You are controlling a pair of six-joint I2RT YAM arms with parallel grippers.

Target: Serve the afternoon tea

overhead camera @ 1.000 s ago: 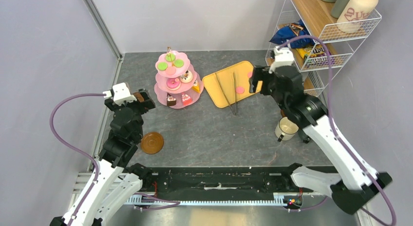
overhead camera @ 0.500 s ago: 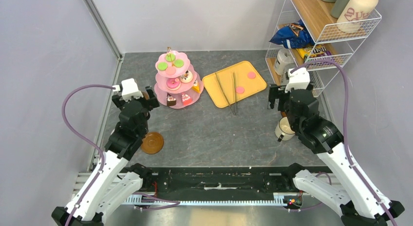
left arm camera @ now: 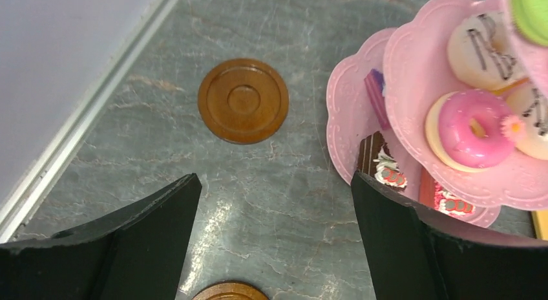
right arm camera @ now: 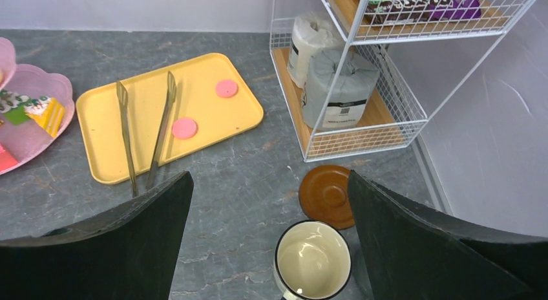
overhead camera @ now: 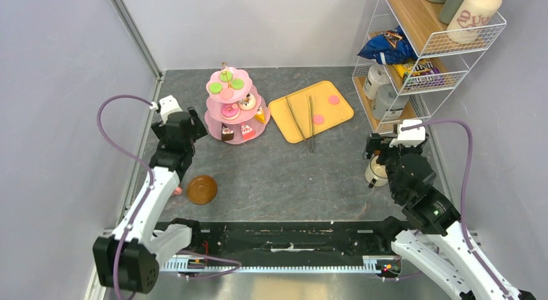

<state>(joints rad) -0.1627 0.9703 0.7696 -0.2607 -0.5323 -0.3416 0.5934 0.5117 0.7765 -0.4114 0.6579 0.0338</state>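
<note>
— What did your wrist views add?
— A saucer beside the mug, hidden from above. My left end effector gaped empty near the stand; my right end effector likewise, by the mug.

- We note a flat yellow rectangular plastic tray on the grey marbled tabletop, lying at an angle.
- Slim metal tongs lie on the tray, joined end over its near edge.
- A white wire shelf rack with wooden boards stands at the far right corner.
- Top shelf: a cream bottle with red lettering, upright.
- Middle shelf: a blue crisp bag and, just beside it, a yellow candy packet.
</note>
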